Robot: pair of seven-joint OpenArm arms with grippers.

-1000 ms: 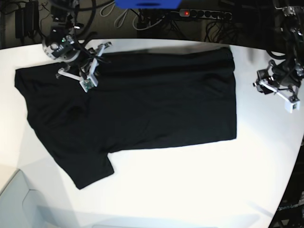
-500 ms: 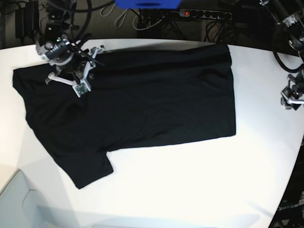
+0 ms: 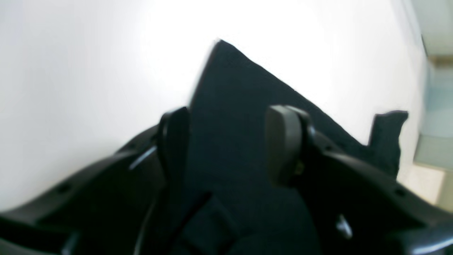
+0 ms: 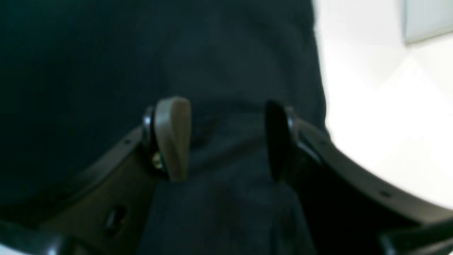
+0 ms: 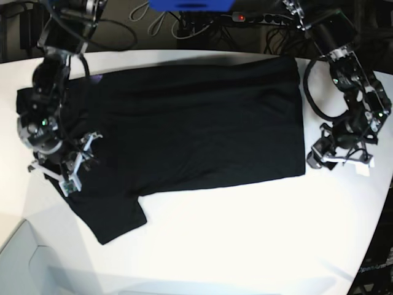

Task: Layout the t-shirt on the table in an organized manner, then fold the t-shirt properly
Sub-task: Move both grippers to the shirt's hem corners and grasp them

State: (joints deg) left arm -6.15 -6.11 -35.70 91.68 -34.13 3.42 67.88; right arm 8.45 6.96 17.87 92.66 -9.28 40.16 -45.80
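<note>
only base shows whole t-shirt (image 5: 196, 123) flat.

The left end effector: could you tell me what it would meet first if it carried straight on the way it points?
Probably the t-shirt: the left end effector is open, with black cloth filling the gap between its fingers. Depth is unclear.

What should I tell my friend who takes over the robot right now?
Left gripper: jaws open, well above the table near the t-shirt's hem corner on the base view's right, holding nothing.
Right gripper: jaws open, over the sleeve end of the shirt, nothing pinched.
The shirt lies spread mostly flat on the table, one sleeve sticking out toward the near edge.
Done: laid out, roughly.
Left: tidy it up, then all the folding.
</note>
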